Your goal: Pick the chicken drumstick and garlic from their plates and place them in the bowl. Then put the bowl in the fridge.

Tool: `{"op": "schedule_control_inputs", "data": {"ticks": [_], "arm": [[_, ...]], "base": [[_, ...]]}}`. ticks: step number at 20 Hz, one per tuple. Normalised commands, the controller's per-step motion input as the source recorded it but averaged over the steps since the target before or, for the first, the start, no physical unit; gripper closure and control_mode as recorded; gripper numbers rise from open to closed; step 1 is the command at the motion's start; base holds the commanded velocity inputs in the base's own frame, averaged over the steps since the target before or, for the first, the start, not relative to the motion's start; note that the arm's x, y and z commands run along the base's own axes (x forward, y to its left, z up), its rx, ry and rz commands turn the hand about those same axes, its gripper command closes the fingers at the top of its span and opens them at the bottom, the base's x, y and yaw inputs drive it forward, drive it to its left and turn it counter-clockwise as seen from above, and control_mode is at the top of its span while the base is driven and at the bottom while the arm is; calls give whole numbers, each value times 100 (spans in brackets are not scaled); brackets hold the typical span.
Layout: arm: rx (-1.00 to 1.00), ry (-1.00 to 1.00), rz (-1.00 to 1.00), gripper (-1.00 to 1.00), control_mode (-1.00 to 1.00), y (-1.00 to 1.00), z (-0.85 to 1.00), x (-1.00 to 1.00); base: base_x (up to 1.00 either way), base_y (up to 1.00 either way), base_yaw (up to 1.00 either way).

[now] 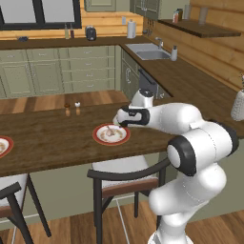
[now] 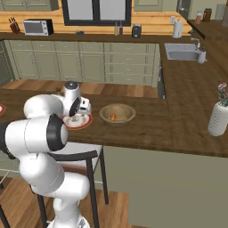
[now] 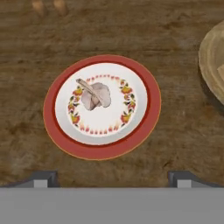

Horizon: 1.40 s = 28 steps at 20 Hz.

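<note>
A red-rimmed white plate lies on the wooden counter with the whitish garlic on its middle. My gripper hangs open straight above this plate, well clear of the garlic, with nothing between its fingers. From the left base view the hand hovers over the same plate. Just right of the plate stands the wooden bowl, whose rim shows at the hand view's right edge. A small orange-brown chicken drumstick lies inside the bowl. A second plate sits at the counter's far left. The fridge is out of view.
Two small shakers stand on the counter behind the plate. A dark chair is tucked under the counter's near edge. A white vase stands on the counter to the right, and a sink lies beyond it.
</note>
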Motion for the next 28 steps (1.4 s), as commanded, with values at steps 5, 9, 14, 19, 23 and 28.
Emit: {"op": "schedule_control_inputs", "data": {"ticks": [5,9,14,19,23,28], "arm": [[-2,6,2,-100,-100,54,-21,31],[-7,0,0,-100,-100,29,-33,59],[-7,0,0,-100,-100,20,-38,53],[-3,2,0,-100,-100,6,-41,39],[-1,0,0,-100,-100,1,-29,39],[-2,2,0,-100,-100,2,-31,32]], "base": [[0,0,0],[0,0,0],[0,0,0],[0,0,0],[0,0,0],[0,0,0]]}}
